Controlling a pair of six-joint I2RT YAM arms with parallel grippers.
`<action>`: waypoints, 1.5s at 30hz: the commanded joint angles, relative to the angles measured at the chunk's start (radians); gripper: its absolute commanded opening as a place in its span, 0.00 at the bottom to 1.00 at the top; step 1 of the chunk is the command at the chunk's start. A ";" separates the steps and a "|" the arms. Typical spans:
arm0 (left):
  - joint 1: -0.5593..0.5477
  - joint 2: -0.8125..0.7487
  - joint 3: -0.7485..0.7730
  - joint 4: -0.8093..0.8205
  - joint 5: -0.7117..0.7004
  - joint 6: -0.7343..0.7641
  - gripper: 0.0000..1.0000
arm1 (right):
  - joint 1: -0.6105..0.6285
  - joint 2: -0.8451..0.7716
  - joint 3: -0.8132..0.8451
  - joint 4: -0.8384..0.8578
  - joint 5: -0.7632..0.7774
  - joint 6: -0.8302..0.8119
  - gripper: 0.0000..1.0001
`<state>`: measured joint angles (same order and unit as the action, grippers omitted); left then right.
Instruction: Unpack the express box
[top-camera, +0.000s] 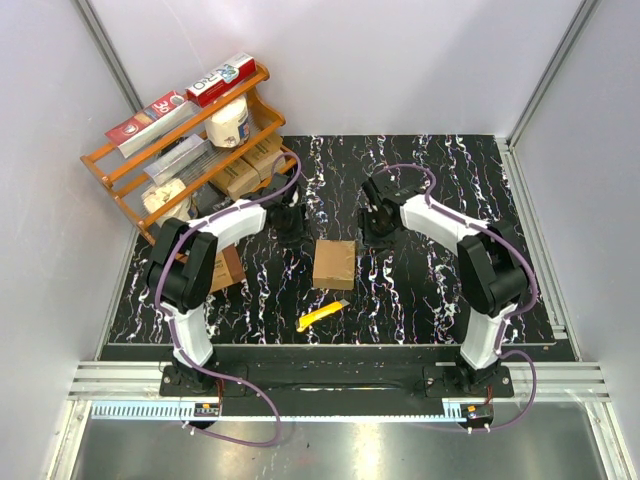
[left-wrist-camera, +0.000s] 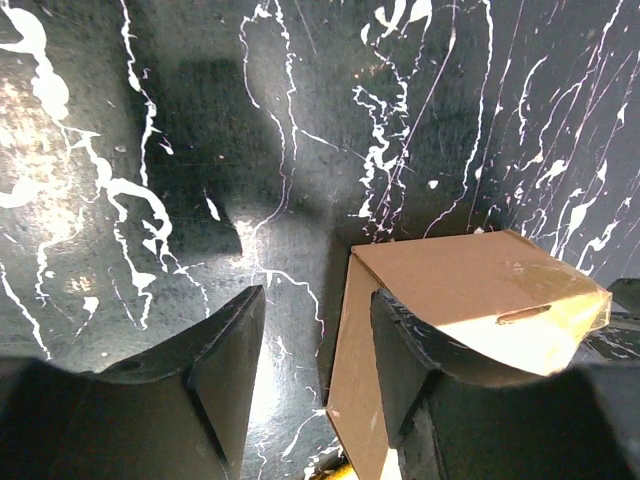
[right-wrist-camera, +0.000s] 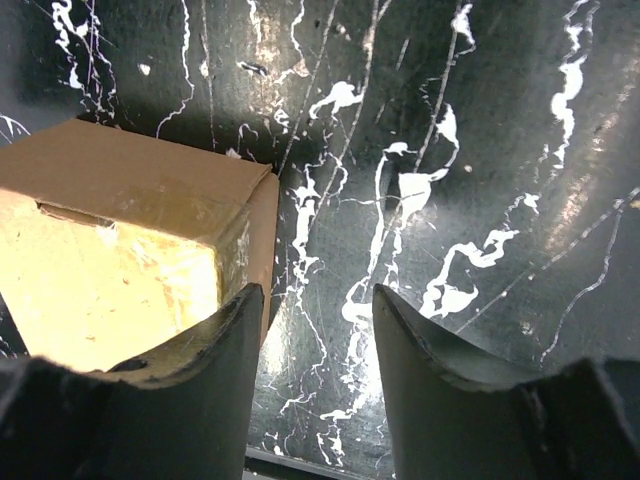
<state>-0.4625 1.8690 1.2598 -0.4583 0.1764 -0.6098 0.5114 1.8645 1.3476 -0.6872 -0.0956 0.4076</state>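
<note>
**Work surface.** Black table (top-camera: 430, 290) veined with white, walled in by pale panels.

**Express box** (top-camera: 334, 264). Small plain light-brown cardboard cube, flaps closed. It stands on the table near the centre, between the two arms and slightly nearer the bases than the grippers. Nothing touches it. Glossy tape shows along the top seam in the left wrist view (left-wrist-camera: 470, 290) and in the right wrist view (right-wrist-camera: 120, 230).

**Left gripper** (top-camera: 290, 222). It hangs over bare table just beyond the box's far-left corner. In its own camera (left-wrist-camera: 316, 300) the jaws stand spread and hold nothing. The box lies past the right-hand finger (left-wrist-camera: 420, 380), partly hidden behind it.

**Right gripper** (top-camera: 380, 215). It hangs over bare table just beyond the box's far-right corner. In its own camera (right-wrist-camera: 318, 292) the jaws stand spread with only marbled table between them. The box sits off to the side of one finger (right-wrist-camera: 200, 390).

**Utility knife** (top-camera: 322, 316). Yellow, lying flat on the table just in front of the box, on the side nearer the bases, apart from it.

**Wooden rack** (top-camera: 262, 73). Orange-brown, far-left corner. It carries red-and-white toothpaste cartons (top-camera: 222, 78), a white roll (top-camera: 228, 122) and flat tan cartons (top-camera: 245, 172).

**Darker brown box** (top-camera: 229, 268). On the table at the left, partly hidden under the left arm.
</note>
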 joint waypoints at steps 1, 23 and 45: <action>0.015 -0.025 0.033 -0.022 -0.049 0.004 0.51 | 0.009 -0.105 -0.022 0.015 0.091 0.065 0.54; 0.042 -0.605 -0.134 -0.155 -0.328 0.084 0.75 | 0.373 -0.541 -0.265 0.294 -0.055 -0.299 0.84; 0.242 -0.949 -0.338 -0.266 -0.308 0.010 0.95 | 0.570 -0.070 -0.076 0.141 -0.118 -0.630 0.77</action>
<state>-0.2417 0.9375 0.9192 -0.7486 -0.1936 -0.5999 1.0595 1.7649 1.2140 -0.5182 -0.2050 -0.1535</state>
